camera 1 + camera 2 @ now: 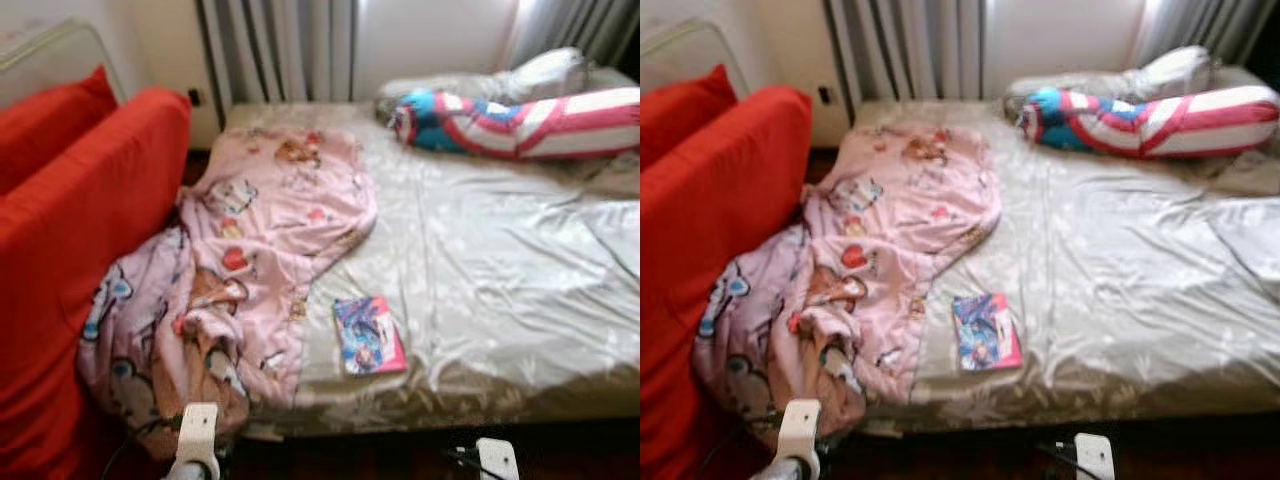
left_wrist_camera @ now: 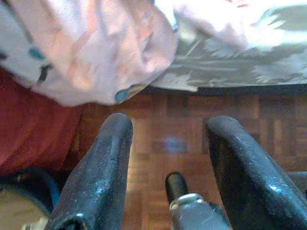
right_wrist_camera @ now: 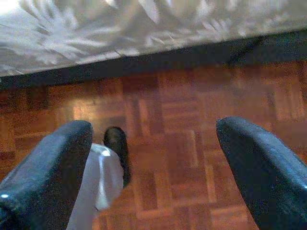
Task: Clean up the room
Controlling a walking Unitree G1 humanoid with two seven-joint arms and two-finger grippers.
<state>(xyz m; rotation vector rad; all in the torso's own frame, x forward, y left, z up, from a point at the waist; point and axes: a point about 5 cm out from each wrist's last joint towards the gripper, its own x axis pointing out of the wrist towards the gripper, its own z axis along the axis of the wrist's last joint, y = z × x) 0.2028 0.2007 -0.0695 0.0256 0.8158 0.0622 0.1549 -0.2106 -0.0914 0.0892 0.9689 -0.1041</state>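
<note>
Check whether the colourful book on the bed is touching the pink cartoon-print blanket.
Apart. In the left eye view a strip of bare grey leaf-patterned bedsheet shows between the colourful flat book and the hem of the crumpled pink cartoon-print blanket.

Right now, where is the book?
The book lies flat on the bed near its front edge, just right of the pink blanket.

A red sofa fills the frame's left side, grey curtains hang at top centre, and parquet floor lies below the bed's edge.
</note>
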